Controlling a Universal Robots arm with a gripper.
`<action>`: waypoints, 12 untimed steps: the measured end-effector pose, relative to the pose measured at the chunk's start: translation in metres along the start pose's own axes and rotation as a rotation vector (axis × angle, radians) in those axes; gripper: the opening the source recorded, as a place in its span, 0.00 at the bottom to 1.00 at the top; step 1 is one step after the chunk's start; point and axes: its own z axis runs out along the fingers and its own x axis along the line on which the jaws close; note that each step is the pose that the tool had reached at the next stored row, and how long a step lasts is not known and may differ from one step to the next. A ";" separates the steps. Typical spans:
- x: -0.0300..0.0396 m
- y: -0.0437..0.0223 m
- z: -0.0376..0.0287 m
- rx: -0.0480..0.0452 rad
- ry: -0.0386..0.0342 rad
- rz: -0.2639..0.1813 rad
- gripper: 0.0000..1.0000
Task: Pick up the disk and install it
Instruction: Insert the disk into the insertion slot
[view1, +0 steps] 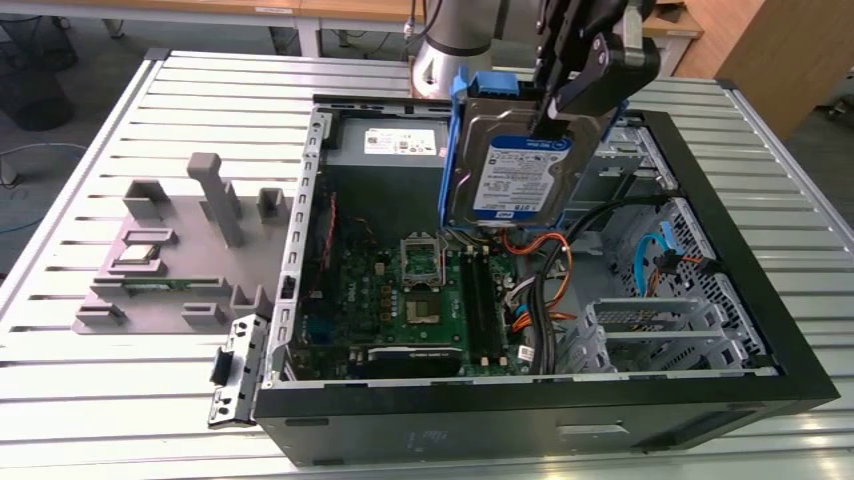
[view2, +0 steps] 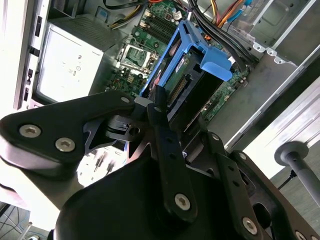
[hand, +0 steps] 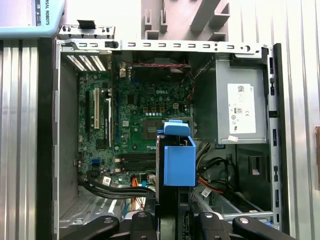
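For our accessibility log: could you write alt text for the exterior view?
The gripper holds the disk nearly upright, label towards the camera, above the open case on a slatted table. A grey fixture stands at the exterior view's left of the case.

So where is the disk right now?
In the exterior view, the disk is held upright by the gripper above the open computer case, over the green motherboard, near the grey power supply.

Over the open case (view1: 534, 425) (above its motherboard (view1: 400, 290)) hangs the disk (view1: 514, 170).
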 end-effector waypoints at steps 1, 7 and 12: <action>0.0009 0.0000 0.0000 0.0000 0.0000 0.000 0.35; 0.0092 -0.0003 0.0001 0.0000 0.0000 0.000 0.35; 0.0148 -0.0004 0.0001 0.0000 -0.0002 0.000 0.35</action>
